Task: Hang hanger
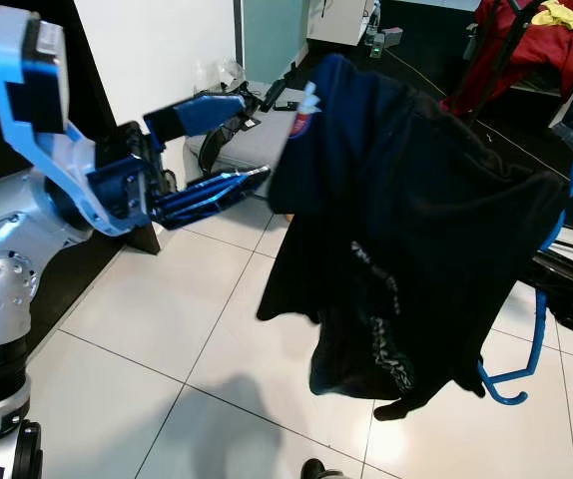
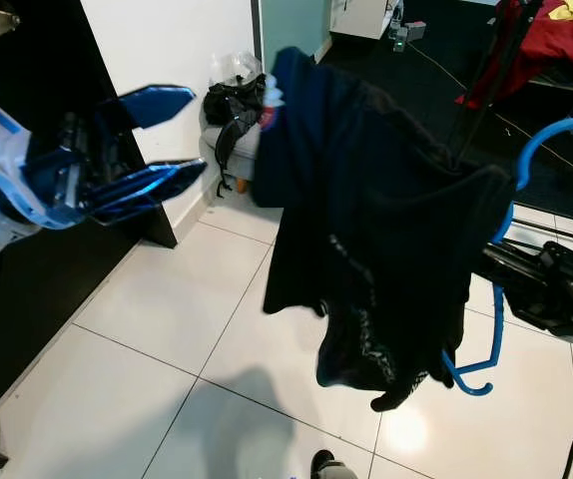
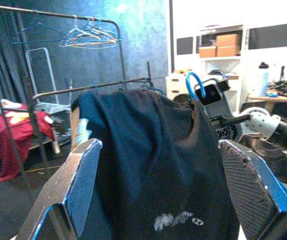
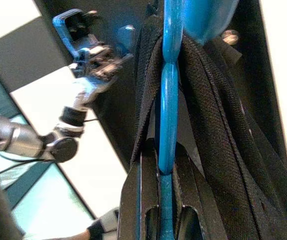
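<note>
head views: the left gripper point(image 1: 229, 142) is wide open beside the dark shirt point(image 1: 406, 230). right wrist view: the right gripper point(image 4: 159, 210) pinches the blue hanger point(image 4: 167, 95). the tilted shirt might slide off.

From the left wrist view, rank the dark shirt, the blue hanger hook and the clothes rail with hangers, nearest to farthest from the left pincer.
1. Dark shirt, hanging right in front of the open left pincer.
2. Blue hanger hook, behind the shirt's top, at the right pincer.
3. Clothes rail with hangers, high in the background.
</note>
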Motion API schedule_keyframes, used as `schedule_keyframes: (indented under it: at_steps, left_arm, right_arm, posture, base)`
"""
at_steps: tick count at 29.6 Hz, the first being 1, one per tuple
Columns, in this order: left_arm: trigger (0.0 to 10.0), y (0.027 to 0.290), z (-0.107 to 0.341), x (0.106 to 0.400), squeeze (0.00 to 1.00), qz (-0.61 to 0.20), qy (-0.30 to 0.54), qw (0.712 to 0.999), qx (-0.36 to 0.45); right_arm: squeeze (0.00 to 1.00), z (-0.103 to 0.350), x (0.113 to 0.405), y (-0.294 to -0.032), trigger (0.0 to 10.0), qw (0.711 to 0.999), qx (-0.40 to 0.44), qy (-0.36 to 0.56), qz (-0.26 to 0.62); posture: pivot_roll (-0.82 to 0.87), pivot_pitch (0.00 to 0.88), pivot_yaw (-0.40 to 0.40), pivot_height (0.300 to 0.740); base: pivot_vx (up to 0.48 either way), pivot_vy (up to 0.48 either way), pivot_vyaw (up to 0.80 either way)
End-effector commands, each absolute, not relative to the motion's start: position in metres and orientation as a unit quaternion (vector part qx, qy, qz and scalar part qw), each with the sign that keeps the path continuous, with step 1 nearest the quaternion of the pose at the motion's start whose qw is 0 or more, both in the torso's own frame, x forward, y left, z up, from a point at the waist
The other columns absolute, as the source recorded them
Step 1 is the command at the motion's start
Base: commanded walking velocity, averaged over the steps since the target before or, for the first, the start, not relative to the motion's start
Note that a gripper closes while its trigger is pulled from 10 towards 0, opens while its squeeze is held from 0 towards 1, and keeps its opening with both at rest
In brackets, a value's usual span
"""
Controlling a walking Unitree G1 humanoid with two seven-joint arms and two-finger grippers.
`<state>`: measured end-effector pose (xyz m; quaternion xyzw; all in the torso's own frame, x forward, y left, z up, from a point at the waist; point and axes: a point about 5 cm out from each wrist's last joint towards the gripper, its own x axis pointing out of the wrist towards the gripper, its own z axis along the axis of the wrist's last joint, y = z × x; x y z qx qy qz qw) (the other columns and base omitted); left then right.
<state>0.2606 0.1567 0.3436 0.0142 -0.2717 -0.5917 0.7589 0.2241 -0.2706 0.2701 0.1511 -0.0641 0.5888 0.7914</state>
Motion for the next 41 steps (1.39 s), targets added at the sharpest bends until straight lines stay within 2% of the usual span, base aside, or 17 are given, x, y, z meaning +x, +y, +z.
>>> schedule_keyframes:
  at_steps: [1,4,11,12,17,20,28,36,37,38,39,41]
  left_arm:
    - [10.0,0.152,0.34,0.261,0.0,-0.605,-0.263,0.751,0.011]
    - [10.0,0.145,0.33,0.265,0.0,-0.611,-0.244,0.753,0.011]
    - [10.0,0.143,0.322,0.267,0.0,-0.61,-0.23,0.758,0.024]
    - [10.0,0.15,0.319,0.271,0.0,-0.598,-0.226,0.768,0.034]
    - [10.0,0.167,0.318,0.276,0.0,-0.572,-0.224,0.787,0.047]
    - [10.0,0.17,0.318,0.277,0.0,-0.57,-0.223,0.789,0.049]
    - [10.0,0.189,0.317,0.292,0.0,-0.51,-0.233,0.825,0.069]
    - [10.0,0.19,0.312,0.293,0.0,-0.514,-0.231,0.823,0.067]
    - [6.2,0.188,0.311,0.293,0.0,-0.521,-0.234,0.819,0.059]
    - [0.4,0.187,0.311,0.292,0.0,-0.527,-0.238,0.814,0.052]
    - [0.0,0.185,0.31,0.292,0.0,-0.534,-0.24,0.81,0.048]
    - [0.0,0.184,0.31,0.292,0.0,-0.539,-0.242,0.806,0.046]
  right_arm:
    - [0.0,0.276,0.218,-0.264,10.0,0.77,0.145,-0.065,0.618]
    - [0.0,0.282,0.215,-0.258,10.0,0.756,0.141,-0.065,0.636]
    - [0.0,0.285,0.213,-0.255,10.0,0.75,0.141,-0.065,0.643]
    - [0.0,0.287,0.211,-0.254,10.0,0.749,0.139,-0.064,0.645]
    - [0.0,0.291,0.207,-0.253,10.0,0.748,0.135,-0.062,0.647]
    - [0.0,0.292,0.206,-0.253,10.0,0.747,0.134,-0.062,0.648]
    - [0.0,0.3,0.203,-0.25,10.0,0.742,0.124,-0.064,0.656]
    - [0.0,0.303,0.202,-0.249,10.0,0.742,0.123,-0.064,0.656]
    - [0.0,0.303,0.203,-0.248,10.0,0.742,0.122,-0.065,0.656]
    - [0.0,0.304,0.203,-0.248,10.0,0.742,0.122,-0.065,0.656]
    - [0.0,0.304,0.203,-0.247,10.0,0.743,0.121,-0.066,0.655]
    - [0.0,0.305,0.203,-0.247,10.0,0.743,0.121,-0.066,0.655]
  posture:
    - [-0.01,0.18,-0.007,0.74]
    - [-0.02,0.18,-0.005,0.74]
    - [-0.02,0.18,-0.005,0.74]
    - [-0.02,0.181,-0.004,0.74]
    - [-0.02,0.182,-0.005,0.74]
    - [-0.02,0.182,-0.005,0.74]
    - [-0.03,0.175,-0.01,0.74]
    - [-0.03,0.172,-0.01,0.74]
    - [-0.03,0.171,-0.01,0.74]
    - [-0.03,0.171,-0.01,0.74]
    - [-0.03,0.171,-0.01,0.74]
    - [-0.03,0.171,-0.01,0.74]
  base:
    - [0.0,0.0,0.0]
    - [0.0,0.0,0.0]
    - [0.0,0.0,0.0]
    - [0.0,0.0,0.0]
    - [0.0,0.0,0.0]
    - [0.0,0.0,0.0]
    - [0.0,0.0,0.0]
    - [0.0,0.0,0.0]
    - [0.0,0.0,0.0]
    - [0.0,0.0,0.0]
    - [0.0,0.0,0.0]
    - [0.0,0.0,0.0]
